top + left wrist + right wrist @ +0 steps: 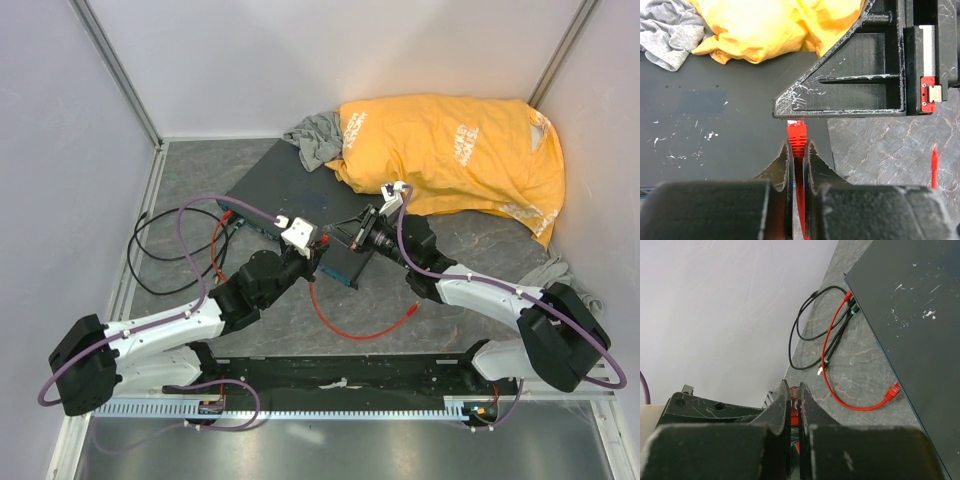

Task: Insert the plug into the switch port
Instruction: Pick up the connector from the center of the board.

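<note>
The red plug (796,131) is at the end of a thin red cable (340,330). My left gripper (797,145) is shut on its ribbed boot, over the near right corner of the dark grey switch (270,195). My right gripper (794,387) is shut on the plug's tip (795,393), so both grippers hold it. They meet in the top view, the left (318,252) beside the right (345,240). The switch's blue-green front edge (888,363) shows, but I cannot make out any port.
An orange cloth (450,150) and a grey cloth (315,140) lie behind the switch. Black cables (165,245) and a second red cable (832,340) lie left of it, with a red plug (892,390) by the front edge. The held cable's free end (410,312) hangs in the air.
</note>
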Controlling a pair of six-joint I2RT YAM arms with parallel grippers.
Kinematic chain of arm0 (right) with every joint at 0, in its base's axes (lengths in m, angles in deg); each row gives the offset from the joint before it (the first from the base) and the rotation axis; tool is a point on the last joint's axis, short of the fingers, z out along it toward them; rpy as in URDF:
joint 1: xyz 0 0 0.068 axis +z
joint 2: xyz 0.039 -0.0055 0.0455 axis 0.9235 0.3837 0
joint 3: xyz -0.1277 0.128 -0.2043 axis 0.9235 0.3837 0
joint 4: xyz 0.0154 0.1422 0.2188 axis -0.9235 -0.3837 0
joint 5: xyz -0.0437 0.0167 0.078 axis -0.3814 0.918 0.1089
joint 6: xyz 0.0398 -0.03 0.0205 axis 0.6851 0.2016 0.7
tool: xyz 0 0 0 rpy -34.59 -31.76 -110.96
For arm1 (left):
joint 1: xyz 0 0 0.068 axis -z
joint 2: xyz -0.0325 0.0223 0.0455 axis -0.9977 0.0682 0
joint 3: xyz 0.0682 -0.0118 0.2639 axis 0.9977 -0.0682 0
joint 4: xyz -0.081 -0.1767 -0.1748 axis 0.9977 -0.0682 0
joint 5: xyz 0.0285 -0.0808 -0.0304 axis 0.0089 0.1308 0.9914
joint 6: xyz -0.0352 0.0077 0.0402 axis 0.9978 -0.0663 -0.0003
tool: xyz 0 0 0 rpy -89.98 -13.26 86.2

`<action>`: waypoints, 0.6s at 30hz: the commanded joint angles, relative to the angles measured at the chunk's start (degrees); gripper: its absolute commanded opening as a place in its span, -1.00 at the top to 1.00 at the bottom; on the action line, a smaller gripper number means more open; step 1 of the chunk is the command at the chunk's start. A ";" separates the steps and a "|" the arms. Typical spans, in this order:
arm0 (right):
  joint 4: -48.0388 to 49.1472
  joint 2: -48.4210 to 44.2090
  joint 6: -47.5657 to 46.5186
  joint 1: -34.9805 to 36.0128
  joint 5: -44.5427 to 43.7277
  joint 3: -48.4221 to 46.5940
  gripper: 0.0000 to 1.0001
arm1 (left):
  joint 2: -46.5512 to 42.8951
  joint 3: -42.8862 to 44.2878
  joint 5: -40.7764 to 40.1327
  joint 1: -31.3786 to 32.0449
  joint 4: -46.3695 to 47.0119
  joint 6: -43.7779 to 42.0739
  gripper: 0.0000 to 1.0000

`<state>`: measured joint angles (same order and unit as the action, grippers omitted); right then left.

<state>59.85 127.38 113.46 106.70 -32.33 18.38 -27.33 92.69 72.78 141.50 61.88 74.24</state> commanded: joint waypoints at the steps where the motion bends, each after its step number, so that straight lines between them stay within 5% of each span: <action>1: 1.05 0.76 -0.43 0.46 -0.68 -1.26 0.89 | -1.27 1.69 -0.22 -0.22 -0.31 -0.73 0.97; 8: -7.56 4.28 -9.02 -0.85 -3.50 -10.12 -0.31 | -5.66 2.92 12.42 -12.42 -12.62 3.05 0.97; 11: -11.43 7.79 -13.16 -3.22 -3.68 -16.36 -0.67 | -6.54 4.32 16.74 -19.02 -18.76 0.86 0.97; 18: -13.10 19.11 -25.90 -10.78 -0.27 -28.58 -0.86 | -2.33 9.07 31.85 -39.03 -29.67 -1.95 0.97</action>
<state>48.27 140.71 97.59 99.49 -34.54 -3.90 -31.86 97.81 93.63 111.71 39.45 75.12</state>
